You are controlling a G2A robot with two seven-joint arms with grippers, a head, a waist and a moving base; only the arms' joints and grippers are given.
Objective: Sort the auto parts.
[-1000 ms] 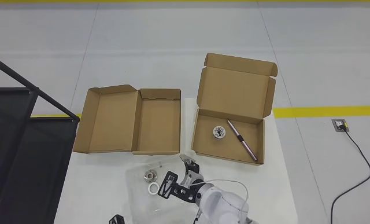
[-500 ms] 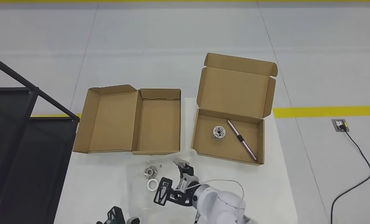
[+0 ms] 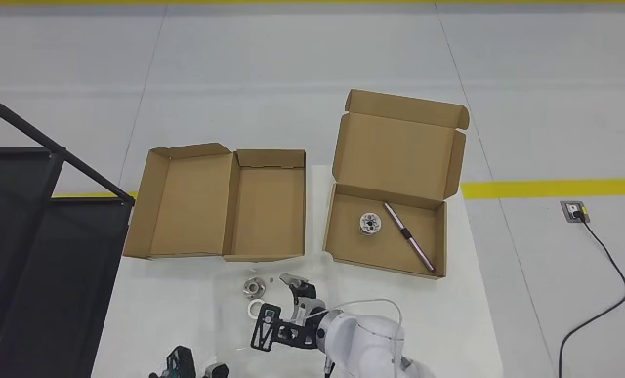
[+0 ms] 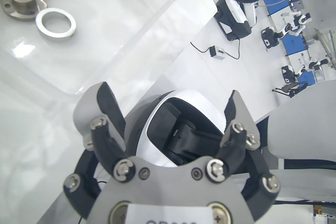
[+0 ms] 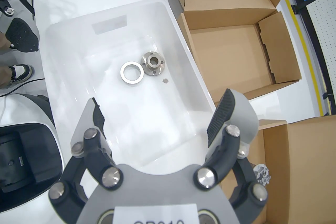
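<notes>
A clear plastic tray (image 3: 234, 324) near the table's front holds a steel flange (image 3: 253, 286) and a plain metal ring (image 3: 256, 307), side by side. In the right wrist view the ring (image 5: 132, 73) and flange (image 5: 152, 63) lie just beyond my open right gripper (image 5: 160, 99), which hovers over the tray (image 5: 147, 114). In the top view that gripper (image 3: 276, 308) is right beside the ring. My left gripper (image 4: 168, 93) is open and holds nothing, off the tray's near corner at the front edge (image 3: 186, 363). Its view shows the flange (image 4: 22, 1) and ring (image 4: 56, 24).
An open cardboard box (image 3: 225, 202) with nothing in it stands behind the tray. A second box (image 3: 391, 251) at the right holds a gear-like part (image 3: 369, 222) and a thin rod (image 3: 408, 236). A black frame (image 3: 39, 153) stands left of the table.
My right gripper has swung left and nearer over the tray, ending beside the ring. My left gripper has shifted left along the front edge.
</notes>
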